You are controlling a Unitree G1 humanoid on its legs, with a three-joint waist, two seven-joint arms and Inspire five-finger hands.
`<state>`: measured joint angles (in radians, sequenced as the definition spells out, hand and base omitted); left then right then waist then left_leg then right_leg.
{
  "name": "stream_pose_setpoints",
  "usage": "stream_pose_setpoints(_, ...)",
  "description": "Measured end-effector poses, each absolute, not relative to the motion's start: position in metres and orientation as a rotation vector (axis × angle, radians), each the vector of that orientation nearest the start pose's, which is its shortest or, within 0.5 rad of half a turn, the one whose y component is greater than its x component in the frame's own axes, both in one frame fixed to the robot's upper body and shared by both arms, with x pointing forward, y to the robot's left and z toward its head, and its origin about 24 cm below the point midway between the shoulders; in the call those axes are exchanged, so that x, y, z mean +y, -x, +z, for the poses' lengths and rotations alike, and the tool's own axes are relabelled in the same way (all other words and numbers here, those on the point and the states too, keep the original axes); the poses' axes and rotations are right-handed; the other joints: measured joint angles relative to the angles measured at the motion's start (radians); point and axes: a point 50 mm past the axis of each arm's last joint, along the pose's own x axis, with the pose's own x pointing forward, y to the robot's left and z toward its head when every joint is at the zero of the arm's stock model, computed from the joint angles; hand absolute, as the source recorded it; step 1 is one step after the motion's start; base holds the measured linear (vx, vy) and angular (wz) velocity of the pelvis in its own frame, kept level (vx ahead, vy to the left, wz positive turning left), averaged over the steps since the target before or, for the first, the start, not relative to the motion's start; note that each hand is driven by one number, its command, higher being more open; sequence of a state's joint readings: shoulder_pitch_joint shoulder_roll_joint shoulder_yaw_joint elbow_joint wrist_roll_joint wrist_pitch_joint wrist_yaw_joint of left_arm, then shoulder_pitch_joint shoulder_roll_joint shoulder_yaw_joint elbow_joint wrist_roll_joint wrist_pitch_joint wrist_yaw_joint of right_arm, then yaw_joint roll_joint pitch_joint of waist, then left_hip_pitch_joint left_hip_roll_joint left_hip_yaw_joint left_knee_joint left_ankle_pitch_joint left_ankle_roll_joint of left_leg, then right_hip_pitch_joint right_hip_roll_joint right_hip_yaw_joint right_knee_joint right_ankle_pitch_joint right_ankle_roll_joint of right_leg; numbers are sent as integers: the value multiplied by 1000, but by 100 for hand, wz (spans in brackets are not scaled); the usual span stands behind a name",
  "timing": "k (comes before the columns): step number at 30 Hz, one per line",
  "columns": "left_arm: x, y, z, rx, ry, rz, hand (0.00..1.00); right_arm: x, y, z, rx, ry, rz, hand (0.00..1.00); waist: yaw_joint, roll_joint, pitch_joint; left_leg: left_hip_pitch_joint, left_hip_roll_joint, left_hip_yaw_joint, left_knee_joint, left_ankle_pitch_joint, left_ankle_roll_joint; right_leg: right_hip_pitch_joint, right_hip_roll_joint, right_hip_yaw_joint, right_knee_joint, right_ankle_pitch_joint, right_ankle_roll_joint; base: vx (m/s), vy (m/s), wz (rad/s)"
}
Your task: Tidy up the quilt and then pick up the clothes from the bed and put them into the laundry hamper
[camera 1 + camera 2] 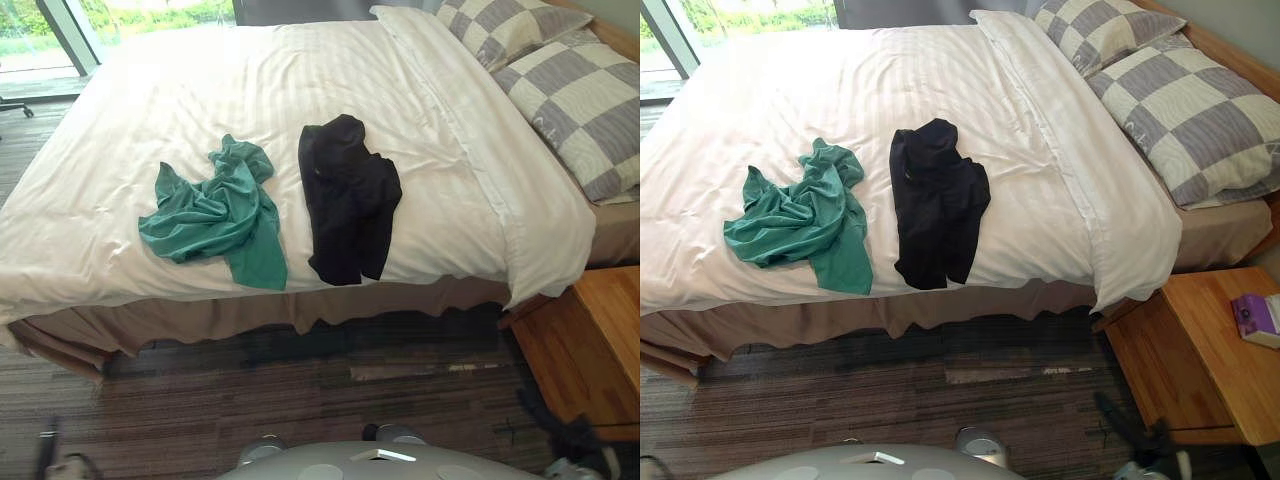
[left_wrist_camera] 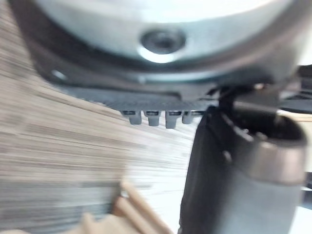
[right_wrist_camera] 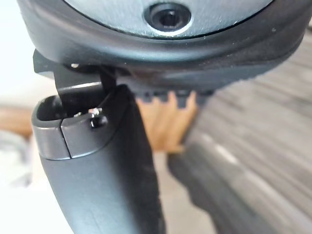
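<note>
Bed runs across the head views with its head end at the robot's right. White striped quilt lies spread flat over the mattress, lightly creased. Its near edge hangs over the bed's side, and one corner droops lowest near the head end. Two garments lie on the quilt close to the near edge, side by side but apart. The green garment is crumpled, on the robot's left, with one end reaching to the quilt's edge. The black garment lies stretched lengthwise, just right of the green one. Two grey-and-cream checked pillows sit at the head, the nearer one and the farther one touching each other. Wooden bedside cabinet stands on the striped dark floor beside the head end, with a purple-and-white item on its top. Window is past the foot end. Left hand is over the floor. Its fingers show as a short straight row apart from the thumb, nothing between. Right hand is likewise over the floor, its fingers straight, holding nothing.
</note>
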<state>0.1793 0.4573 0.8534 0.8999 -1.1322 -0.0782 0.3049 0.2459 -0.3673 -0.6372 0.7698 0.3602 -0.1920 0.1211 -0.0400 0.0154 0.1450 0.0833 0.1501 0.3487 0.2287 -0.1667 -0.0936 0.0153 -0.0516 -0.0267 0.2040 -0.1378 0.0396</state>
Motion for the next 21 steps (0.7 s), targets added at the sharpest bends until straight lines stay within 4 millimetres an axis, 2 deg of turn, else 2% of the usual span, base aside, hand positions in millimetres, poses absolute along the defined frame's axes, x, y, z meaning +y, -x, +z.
stream_pose_setpoints(2,457,-37,1,-74,700,1615,100,-403,-108,-2,295,147,-707,100,-4,-2,-2,-6,1,-20,14,5,6,2,2,-1,2,-10,-4,125,-65,-1)
stream_pose_setpoints(3,467,-46,27,-175,643,1584,100,-407,-122,19,223,218,-674,100,-6,9,-2,-4,2,-25,12,6,7,3,2,-1,1,-12,-8,99,-61,2)
stream_pose_setpoints(4,477,-63,71,-318,497,1524,100,-408,-147,48,109,295,-630,100,-8,1,-11,2,1,-29,-7,17,10,6,1,-6,0,-13,-9,66,-45,5)
stream_pose_setpoints(5,479,-72,89,-372,441,1488,100,-406,-156,58,71,318,-611,100,-9,2,-12,6,-1,-30,-22,23,8,6,1,-9,-2,-13,-9,60,-48,12)
stream_pose_setpoints(6,478,-84,115,-438,337,1427,100,-403,-168,70,22,341,-578,100,-13,4,-12,15,-4,-34,-50,32,3,7,1,-19,-4,-13,-9,21,-38,17)
stream_pose_setpoints(7,476,-92,131,-478,280,1386,100,-400,-174,75,-1,349,-558,100,-17,6,-13,18,-6,-40,-65,37,1,7,1,-26,-5,-13,-9,22,-27,19)
stream_pose_setpoints(9,460,-122,181,-595,60,1210,100,-386,-195,83,-34,373,-466,100,-17,6,-14,39,-22,-53,-120,61,5,7,-8,-36,2,-19,-10,17,1,17)
stream_pose_setpoints(10,455,-131,189,-609,18,1161,100,-383,-199,82,-23,388,-439,100,-17,6,-14,42,-29,-59,-127,64,9,6,-15,-43,11,-25,-6,7,17,27)
stream_pose_setpoints(12,434,-170,199,-585,-94,952,100,-370,-209,74,39,412,-348,100,-22,1,-11,59,-58,-82,-147,66,11,-24,-49,-59,117,-73,2,-16,36,30)
stream_pose_setpoints(13,430,-178,199,-573,-100,902,100,-366,-213,71,55,421,-322,100,-21,0,-10,61,-63,-83,-151,65,10,-40,-55,-59,153,-80,1,-53,55,12)
stream_pose_setpoints(15,408,-209,193,-507,-116,715,100,-345,-230,63,86,437,-208,100,-23,-12,-3,63,-70,-85,-155,65,11,-69,-65,-51,208,-82,0,-67,41,4)
stream_pose_setpoints(16,403,-216,192,-494,-117,675,100,-341,-234,63,84,437,-181,100,-23,-17,0,62,-71,-85,-154,63,12,-67,-65,-48,202,-81,0,-65,20,-2)
stream_pose_setpoints(18,383,-241,189,-453,-125,547,100,-327,-249,69,51,437,-111,100,-21,-50,18,45,-70,-84,-132,53,11,-61,-60,-20,167,-63,12,-88,30,-5)
stream_pose_setpoints(21,367,-263,177,-363,-154,457,100,-319,-263,80,6,434,-89,100,-23,-65,25,33,-57,-72,-124,53,12,-64,-44,13,138,-10,-4,-75,77,-12)
